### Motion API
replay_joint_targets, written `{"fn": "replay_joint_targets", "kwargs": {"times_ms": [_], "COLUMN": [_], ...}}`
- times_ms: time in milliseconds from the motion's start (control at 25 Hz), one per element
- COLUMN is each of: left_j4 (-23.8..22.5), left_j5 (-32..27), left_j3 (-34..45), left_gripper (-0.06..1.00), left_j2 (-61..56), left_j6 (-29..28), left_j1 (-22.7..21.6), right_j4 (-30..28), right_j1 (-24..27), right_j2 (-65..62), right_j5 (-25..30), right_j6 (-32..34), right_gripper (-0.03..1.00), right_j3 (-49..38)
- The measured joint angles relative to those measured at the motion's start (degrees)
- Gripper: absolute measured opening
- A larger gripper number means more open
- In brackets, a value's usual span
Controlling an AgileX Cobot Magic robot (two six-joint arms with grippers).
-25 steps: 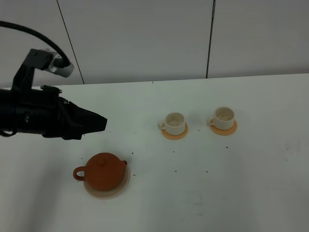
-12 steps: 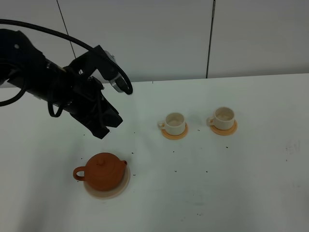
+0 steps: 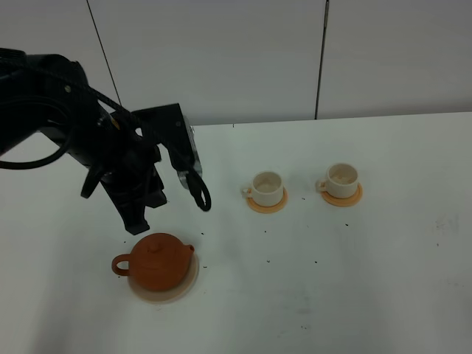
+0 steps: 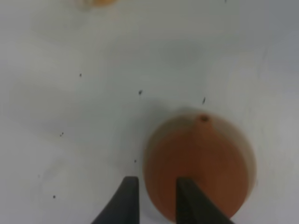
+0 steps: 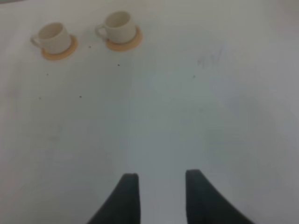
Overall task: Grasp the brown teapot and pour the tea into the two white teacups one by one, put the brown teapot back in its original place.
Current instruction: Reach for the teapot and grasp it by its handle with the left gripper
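Note:
The brown teapot (image 3: 156, 262) sits on the pale beige coaster (image 3: 171, 296) at the front left, its loop handle to the left and its spout to the right. My left gripper (image 3: 138, 225) points down just above and behind the teapot's handle side. In the left wrist view it (image 4: 156, 186) is open and empty, with one fingertip (image 4: 187, 191) over the blurred teapot (image 4: 205, 163). The two white teacups (image 3: 267, 184) (image 3: 343, 177) stand on orange saucers at mid-table. My right gripper (image 5: 161, 179) is open and empty over bare table, far from the cups (image 5: 51, 37) (image 5: 117, 25).
The white table (image 3: 354, 280) has small dark specks scattered between teapot and cups. A grey panelled wall (image 3: 243, 51) stands behind the table's far edge. The left arm's black cable loops down near the left cup's side (image 3: 198, 193).
The left arm has swung in from the left edge, turned its gripper downward and dropped to just above the teapot. Teapot and cups have not moved.

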State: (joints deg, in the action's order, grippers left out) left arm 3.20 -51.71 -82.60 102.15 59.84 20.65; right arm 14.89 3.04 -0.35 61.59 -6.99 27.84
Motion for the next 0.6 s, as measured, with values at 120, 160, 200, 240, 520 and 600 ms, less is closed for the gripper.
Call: {"fn": "replay_joint_targets", "kwargs": {"times_ms": [120,160,200,240,520,600], "left_j4": [-4.3,-5.3,-5.8,-6.2,-12.6,-14.6], "left_j5": [-1.6,-2.0,-2.2,-2.4,-5.6,-7.2], "left_j3": [0.0,0.0,0.0,0.0,0.0,0.0], "left_gripper": [0.28,0.29,0.30,0.30,0.34,0.36], "left_j2": [0.8,1.1,1.3,1.6,2.2,2.2], "left_j6": [-0.1,-0.1,-0.1,-0.1,-2.5,-3.4], "left_j1": [1.3,1.6,1.7,1.7,1.7,1.7], "right_j4": [0.0,0.0,0.0,0.0,0.0,0.0], "right_j1": [0.0,0.0,0.0,0.0,0.0,0.0], "right_j2": [0.0,0.0,0.0,0.0,0.0,0.0], "right_j5": [0.0,0.0,0.0,0.0,0.0,0.0], "right_j6": [0.0,0.0,0.0,0.0,0.0,0.0], "right_gripper": [0.24,0.24,0.24,0.24,0.24,0.24], "right_j3": [0.0,0.0,0.0,0.0,0.0,0.0]}}
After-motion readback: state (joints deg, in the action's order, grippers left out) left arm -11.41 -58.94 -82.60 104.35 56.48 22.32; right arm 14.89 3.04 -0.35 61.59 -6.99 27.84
